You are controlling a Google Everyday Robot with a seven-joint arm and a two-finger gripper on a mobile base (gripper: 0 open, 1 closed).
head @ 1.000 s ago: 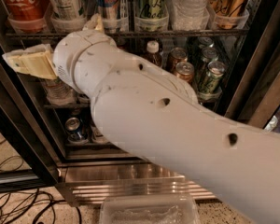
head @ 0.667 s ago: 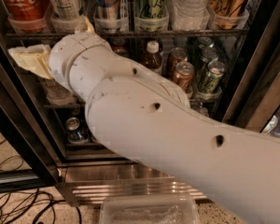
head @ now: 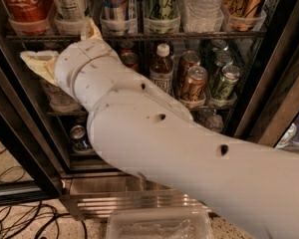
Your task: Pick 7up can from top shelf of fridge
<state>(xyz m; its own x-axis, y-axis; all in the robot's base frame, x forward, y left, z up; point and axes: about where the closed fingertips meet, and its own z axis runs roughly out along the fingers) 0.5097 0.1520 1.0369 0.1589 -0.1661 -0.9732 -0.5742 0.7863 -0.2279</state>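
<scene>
Keeping about the same height as a second ago, the arm has brought the gripper (head: 57, 43) just under the front rail of the top shelf (head: 139, 35), at the left of the fridge (head: 284, 68). Its tan fingers (head: 37, 63) are spread apart and hold nothing. The 7up can (head: 69, 1) stands upright in a clear tray (head: 70, 25), long axis vertical, nutrition panel facing me, between the Coca-Cola can (head: 25, 1) and Red Bull can (head: 117, 1). I judge the gripper is still too low to grasp it.
</scene>
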